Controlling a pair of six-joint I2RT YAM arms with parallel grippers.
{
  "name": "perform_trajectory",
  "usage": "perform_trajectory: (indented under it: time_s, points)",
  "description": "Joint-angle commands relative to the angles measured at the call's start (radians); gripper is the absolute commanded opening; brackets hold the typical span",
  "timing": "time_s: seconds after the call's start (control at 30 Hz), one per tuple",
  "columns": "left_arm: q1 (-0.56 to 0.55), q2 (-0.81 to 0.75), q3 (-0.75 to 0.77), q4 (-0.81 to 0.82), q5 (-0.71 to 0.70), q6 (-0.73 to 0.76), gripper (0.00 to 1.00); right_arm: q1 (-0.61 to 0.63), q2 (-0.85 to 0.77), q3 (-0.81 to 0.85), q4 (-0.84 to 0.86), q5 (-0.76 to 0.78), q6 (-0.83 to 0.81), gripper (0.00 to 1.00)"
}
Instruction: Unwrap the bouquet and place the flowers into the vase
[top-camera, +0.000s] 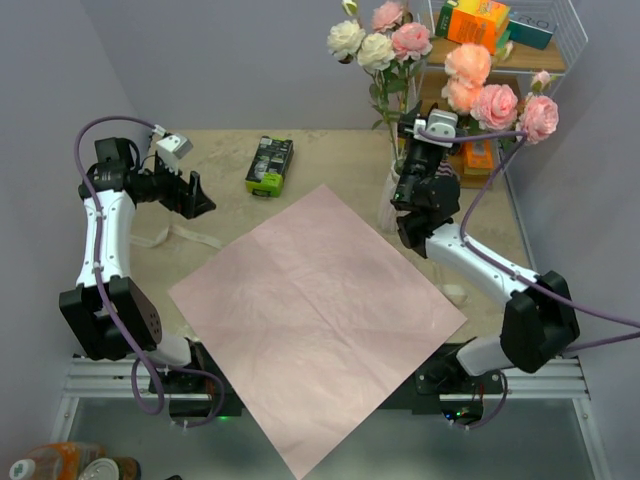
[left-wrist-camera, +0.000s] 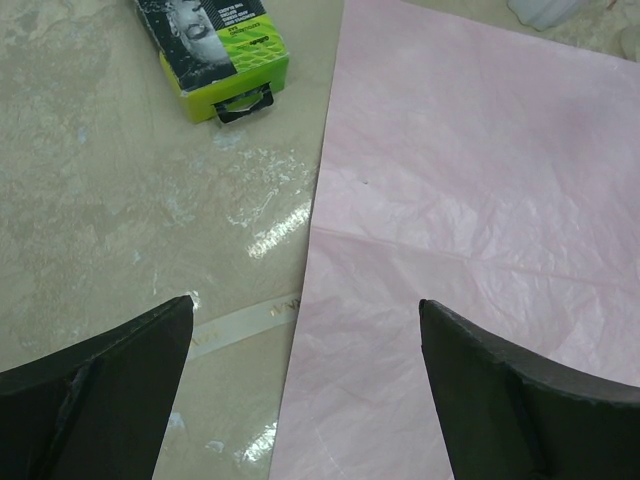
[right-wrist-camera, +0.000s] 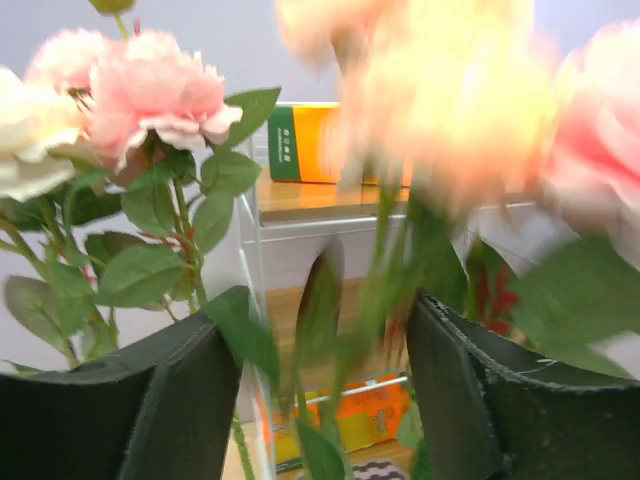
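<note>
Right claw (right-wrist-camera: 325, 300) stands parted loosely around the flowers (top-camera: 490, 100), upper right; left claw (left-wrist-camera: 305, 303) wide, empty; pink paper (top-camera: 320, 310) covers the table (top-camera: 330, 150) centre.

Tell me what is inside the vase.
Stems of the cream and pink flowers run down into the vase. The right arm covers its mouth, so the stem ends of the peach bunch are hidden.

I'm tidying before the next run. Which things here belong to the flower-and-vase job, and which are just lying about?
Part of the job: flowers, vase, pink wrapping paper spread flat, beige ribbon.
Just lying about: green-and-black box, orange boxes on the wire shelf, bottles at the near left corner.
</note>
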Motion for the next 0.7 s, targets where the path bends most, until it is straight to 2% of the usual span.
perform_trajectory:
  time_s: [0.0,0.1,0.37,0.5,0.57,0.6,0.67]
  points:
    - [0.01,-0.046,0.044,-0.004,0.04,0.007,0.99,0.017,-0.084,-0.011,-0.198,-0.04,0.124,0.7]
    - [0.01,-0.069,0.038,-0.013,0.038,0.009,0.99,0.023,-0.114,-0.003,-0.322,-0.092,0.173,0.75]
    - [0.01,-0.12,0.036,-0.027,0.044,-0.01,0.99,0.074,-0.18,0.105,-0.73,-0.338,0.288,0.74]
    - [0.01,-0.129,0.034,-0.027,0.047,-0.039,0.99,0.204,-0.229,0.132,-0.851,-0.322,0.258,0.77]
    - [0.008,-0.129,0.034,-0.032,0.049,-0.046,0.99,0.233,-0.271,0.161,-0.981,-0.333,0.297,0.79]
    - [0.01,-0.132,0.036,-0.036,0.05,-0.048,0.99,0.248,-0.288,0.167,-1.014,-0.327,0.325,0.84]
    - [0.008,-0.137,0.036,-0.042,0.053,-0.051,0.99,0.252,-0.364,0.149,-1.092,-0.319,0.415,0.86]
